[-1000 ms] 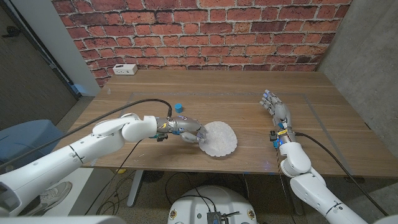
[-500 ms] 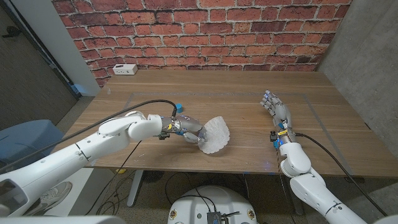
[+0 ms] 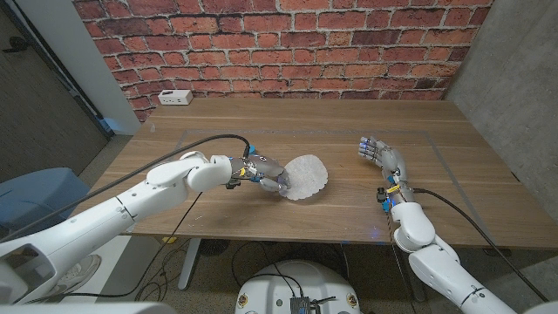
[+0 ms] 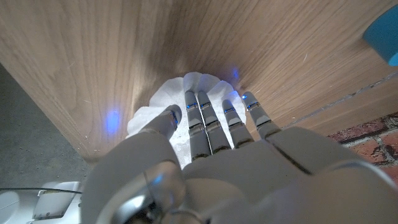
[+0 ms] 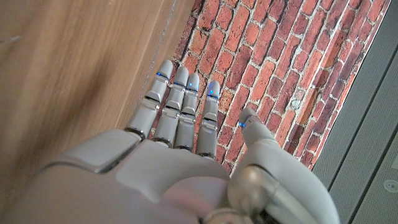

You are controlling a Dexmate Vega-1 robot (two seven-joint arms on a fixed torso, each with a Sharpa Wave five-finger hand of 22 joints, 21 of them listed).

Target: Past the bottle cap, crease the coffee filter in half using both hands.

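the white coffee filter [image 3: 304, 177] is held tilted just above the wooden table [image 3: 349, 122] near its front edge, a little left of the middle, its ruffled rim spread toward the right while its left side is under the left hand [image 3: 268, 175]. that hand reaches in from the left on its white arm and holds the filter's near edge – in the left wrist view the fingers [image 4: 209, 121] lie straight and close together on top of the paper [image 4: 163, 104] with the thumb alongside, so it grips the filter, though whether the thumb is under the paper cannot be told. the blue bottle cap [image 3: 249, 150] shows just behind the left wrist in the head view, partly covered by it, and appears as a blue patch [image 4: 382, 36] at the edge of the left wrist view. the right hand [image 3: 381, 154] is well apart from the filter, over the right half of the table – its fingers [image 5: 171, 93] are stretched out side by side, the thumb a little apart, holding nothing. a small white box [image 3: 176, 97] sits at the far left of the table against the brick wall [image 3: 288, 44]
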